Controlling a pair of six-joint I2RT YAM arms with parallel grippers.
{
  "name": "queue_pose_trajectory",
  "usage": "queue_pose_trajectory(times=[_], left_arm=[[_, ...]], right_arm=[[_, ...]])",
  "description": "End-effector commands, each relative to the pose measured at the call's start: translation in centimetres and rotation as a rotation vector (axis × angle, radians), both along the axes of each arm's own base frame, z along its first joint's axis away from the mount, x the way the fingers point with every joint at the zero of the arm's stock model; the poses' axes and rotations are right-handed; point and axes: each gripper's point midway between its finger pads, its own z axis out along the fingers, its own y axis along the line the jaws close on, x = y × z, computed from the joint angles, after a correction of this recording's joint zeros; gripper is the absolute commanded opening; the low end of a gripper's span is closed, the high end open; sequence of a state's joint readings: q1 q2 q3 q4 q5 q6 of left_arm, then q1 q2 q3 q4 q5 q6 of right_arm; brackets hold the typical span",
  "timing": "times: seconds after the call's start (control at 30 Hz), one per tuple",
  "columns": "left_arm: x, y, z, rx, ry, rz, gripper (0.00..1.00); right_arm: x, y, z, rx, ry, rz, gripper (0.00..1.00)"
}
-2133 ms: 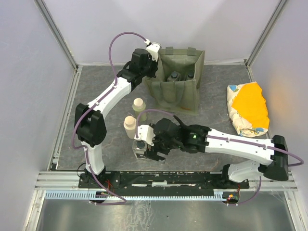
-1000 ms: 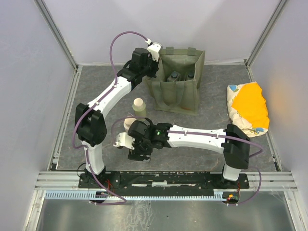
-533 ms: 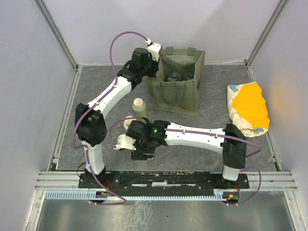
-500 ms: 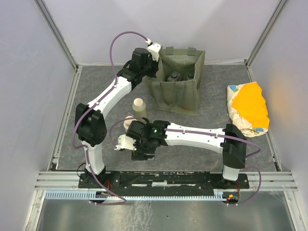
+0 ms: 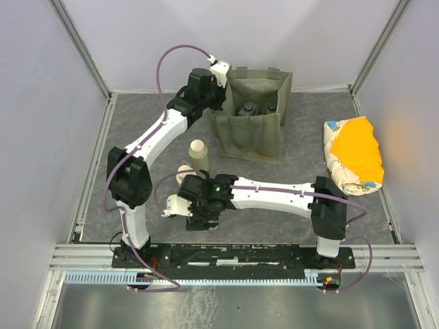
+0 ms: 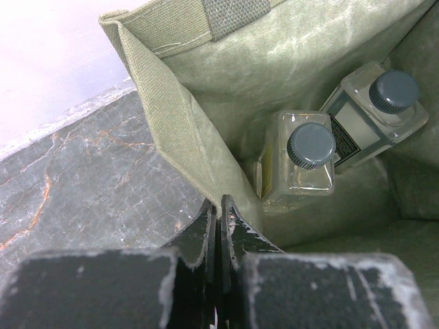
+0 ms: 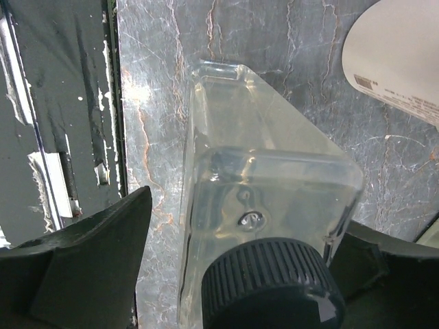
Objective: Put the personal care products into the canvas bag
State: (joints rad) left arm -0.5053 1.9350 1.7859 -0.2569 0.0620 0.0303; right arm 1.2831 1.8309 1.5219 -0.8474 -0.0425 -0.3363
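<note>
The right tool (image 7: 250, 233), jaws wide, straddles a clear square dark-capped bottle (image 7: 264, 144) standing on the grey table (image 7: 154, 75); the left tool (image 6: 221, 205), closed, pinches the rim of the olive-green canvas bag (image 6: 164, 116).

five bottles (image 5: 197, 152), one bag (image 5: 250, 139), one packet (image 5: 357, 154)

Top view looks down on the whole desk (image 5: 309, 123) from high at the near edge; left wrist peers close into the canvas bag (image 6: 206, 75), shared with top; right wrist sits close over a clear bottle (image 7: 260, 185).
</note>
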Motion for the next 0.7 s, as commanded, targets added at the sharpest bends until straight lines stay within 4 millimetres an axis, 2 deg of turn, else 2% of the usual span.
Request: queue_pose_trajectory(times=[0.0, 0.1, 0.2, 0.33, 0.5, 0.57, 0.67], left_arm=[[-0.6, 0.1, -0.9, 0.027, 0.034, -0.025, 0.03], [-0.6, 0.0, -0.9, 0.025, 0.034, -0.025, 0.03], [-0.7, 0.0, -1.0, 0.023, 0.037, -0.028, 0.03], [-0.7, -0.1, -1.2, 0.021, 0.039, -0.031, 0.03], [-0.9, -0.1, -1.3, 0.023, 0.043, -0.034, 0.03], [-0.9, 0.0, -1.4, 0.025, 0.044, -0.034, 0.03], [-1.0, 0.0, -1.6, 0.030, 0.046, -0.036, 0.03]], right_arm=[[0.4, 1.5, 0.8, 0.035, -0.028, 0.025, 0.85], [0.2, 1.7, 0.6, 0.036, -0.021, 0.029, 0.80], [0.1, 1.8, 0.5, 0.037, -0.013, 0.031, 0.67], [0.1, 2.0, 0.7, 0.050, -0.009, 0.019, 0.33], [0.2, 1.9, 1.7, 0.107, 0.001, -0.058, 0.01], [0.6, 1.3, 2.3, 0.135, 0.000, -0.121, 0.00], [1.8, 0.0, 4.5, 0.174, -0.006, -0.238, 0.00]])
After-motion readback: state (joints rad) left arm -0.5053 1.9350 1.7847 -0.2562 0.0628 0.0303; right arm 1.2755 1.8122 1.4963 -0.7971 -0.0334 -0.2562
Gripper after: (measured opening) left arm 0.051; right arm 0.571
